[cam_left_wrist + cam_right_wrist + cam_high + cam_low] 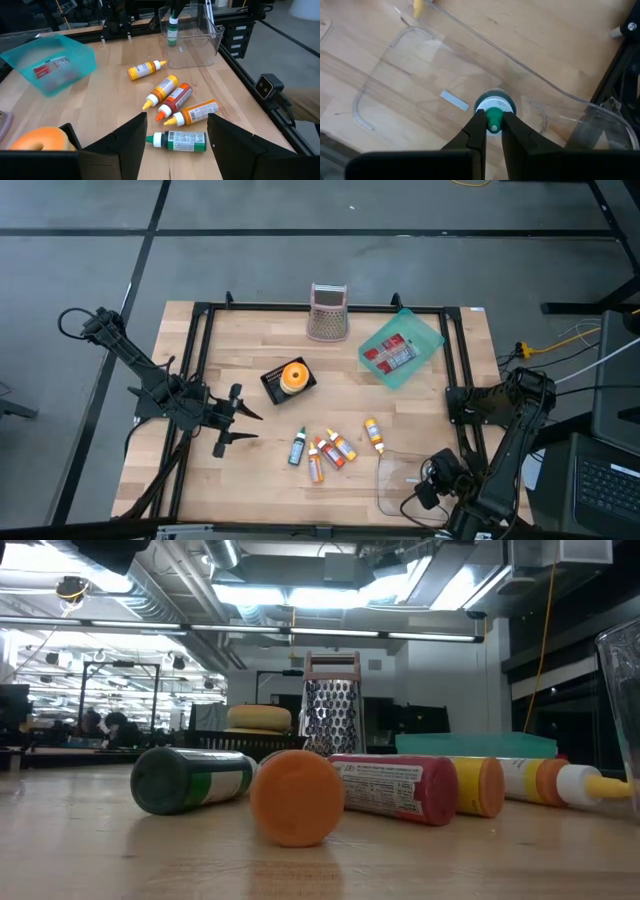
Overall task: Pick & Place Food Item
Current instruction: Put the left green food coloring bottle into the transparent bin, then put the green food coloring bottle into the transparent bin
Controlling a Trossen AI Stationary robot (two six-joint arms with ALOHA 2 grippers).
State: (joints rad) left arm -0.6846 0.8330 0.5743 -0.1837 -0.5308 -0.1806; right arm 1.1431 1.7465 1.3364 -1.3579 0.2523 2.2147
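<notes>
Green-capped dark green bottle (492,111), pinched by right end effector (493,126), apparently inside clear plastic bin (580,102) at desk's near-right corner.

The left gripper (232,420) waits half open at nine o'clock, while the right gripper (493,131) pinches closed at five o'clock.

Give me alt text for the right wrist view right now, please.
The right tool is shut on the green cap of an upright bottle, held inside the clear plastic bin. Wooden tabletop shows through the bin.
</notes>
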